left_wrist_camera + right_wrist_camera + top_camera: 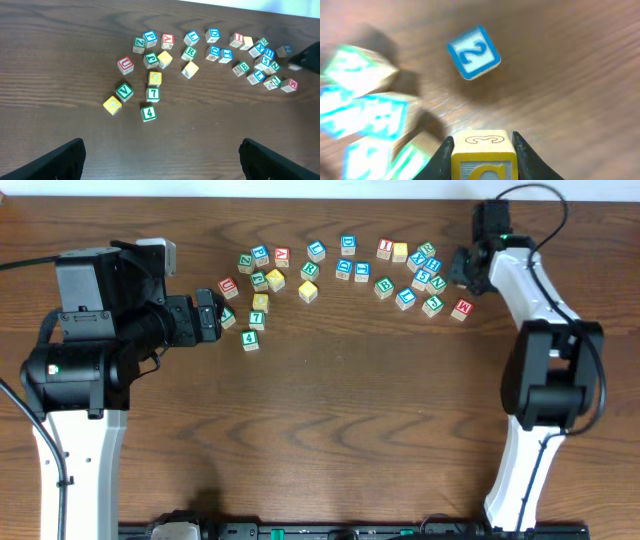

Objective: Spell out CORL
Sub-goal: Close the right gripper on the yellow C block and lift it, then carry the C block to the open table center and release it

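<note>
On the yellow block (pixel 482 161) in my right gripper (pixel 481 144) I read a 3, on the blue block (pixel 473 52) a 2, and my left wrist camera shows the green 7 block (pixel 153 93), 4 block (pixel 148 113), V block (pixel 124 91) and R block (pixel 189 51).

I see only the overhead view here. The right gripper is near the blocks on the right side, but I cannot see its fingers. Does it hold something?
Observer: Yes. In the right wrist view the right gripper is shut on a yellow-framed block.
Operator: Which letter does it show?
Observer: The picture edge cuts off its front face. Only the curved top of a character shows, so I cannot tell.
Operator: And the left gripper?
Observer: The left wrist view shows the left gripper open and holding nothing.
</note>
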